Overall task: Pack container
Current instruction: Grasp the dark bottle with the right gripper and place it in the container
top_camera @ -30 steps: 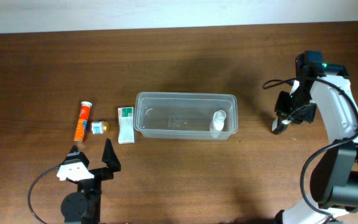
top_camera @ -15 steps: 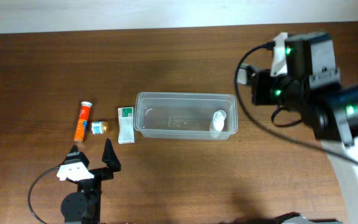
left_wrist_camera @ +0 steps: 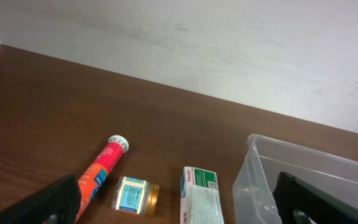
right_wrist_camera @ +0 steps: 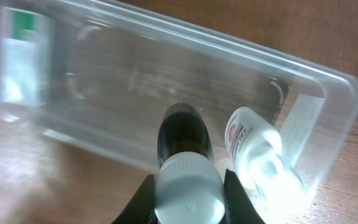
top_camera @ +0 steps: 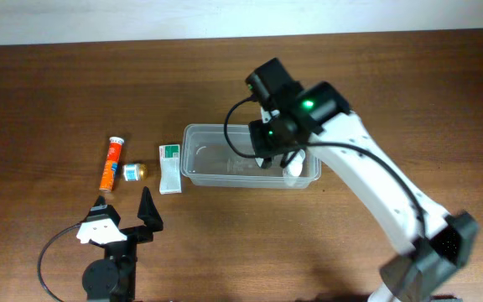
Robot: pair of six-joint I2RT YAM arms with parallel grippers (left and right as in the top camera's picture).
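The clear plastic container (top_camera: 208, 128) sits mid-table with a white bottle (top_camera: 294, 166) standing in its right end. My right gripper (top_camera: 265, 156) hangs over the container's right half. In the right wrist view it (right_wrist_camera: 189, 194) is shut on a dark bottle with a white cap (right_wrist_camera: 182, 134), held above the container (right_wrist_camera: 104, 37) next to the white bottle (right_wrist_camera: 253, 146). My left gripper (top_camera: 124, 220) is open and empty near the front left. In its wrist view the left gripper (left_wrist_camera: 179, 213) faces the small jar and the box.
An orange tube (top_camera: 111, 164), a small jar (top_camera: 132, 172) and a green-and-white box (top_camera: 170, 168) lie left of the container. They also show in the left wrist view: tube (left_wrist_camera: 101, 174), jar (left_wrist_camera: 134, 194), box (left_wrist_camera: 201, 196).
My right arm has swung left from the table's right side to above the container. The left arm and the objects on the table have not moved.
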